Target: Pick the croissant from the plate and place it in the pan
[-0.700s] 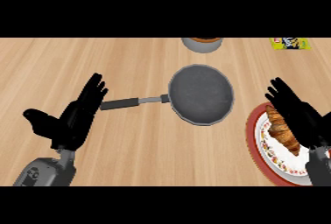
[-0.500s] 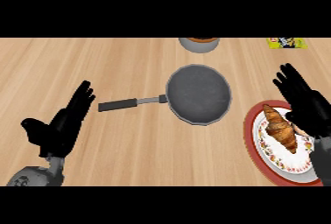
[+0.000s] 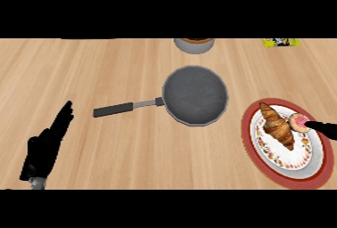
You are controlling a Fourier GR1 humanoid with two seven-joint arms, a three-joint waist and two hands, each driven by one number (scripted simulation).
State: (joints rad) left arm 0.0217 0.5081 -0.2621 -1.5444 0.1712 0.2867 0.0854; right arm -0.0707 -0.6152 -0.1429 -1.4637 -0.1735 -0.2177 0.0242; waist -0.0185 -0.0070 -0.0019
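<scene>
Croissant (image 3: pixel 276 126) lying on the red-rimmed plate (image 3: pixel 248 136) at the right of the wooden counter (image 3: pixel 99 71), just beside a small pink-iced piece (image 3: pixel 299 121). The dark pan (image 3: pixel 195 95) sits apart to the plate's left, its handle pointing left. Left hand (image 3: pixel 45 149) at lower left, open, fingers straight. Right hand (image 3: pixel 322 128) is only a black sliver at the right edge, over the plate; whether it is open or closed cannot be told.

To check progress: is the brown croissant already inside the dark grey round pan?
No, the croissant lies on the red-rimmed white plate, apart from the pan.
</scene>
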